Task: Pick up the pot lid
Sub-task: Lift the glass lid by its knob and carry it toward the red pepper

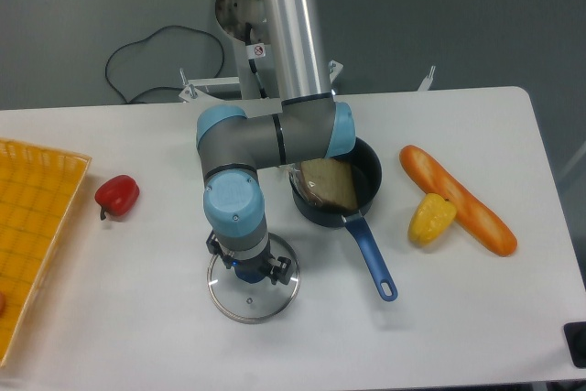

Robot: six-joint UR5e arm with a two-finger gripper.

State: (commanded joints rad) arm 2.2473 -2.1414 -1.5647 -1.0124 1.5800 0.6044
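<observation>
The gripper [248,264] points down over the pot lid, its dark fingers spread to either side of the blue knob [248,274]. Part of the knob is hidden by the gripper, so any contact with the fingers cannot be made out. The round glass lid [253,303] with its metal rim lies flat on the table [137,318], left of the pan handle.
Right of the arm is a black pan [364,167] with a brown item [328,182] inside and a blue handle [371,258]. Farther right are a yellow object [432,219] and a long orange loaf [458,200]. A red pepper [117,196] and yellow crate [37,226] are left.
</observation>
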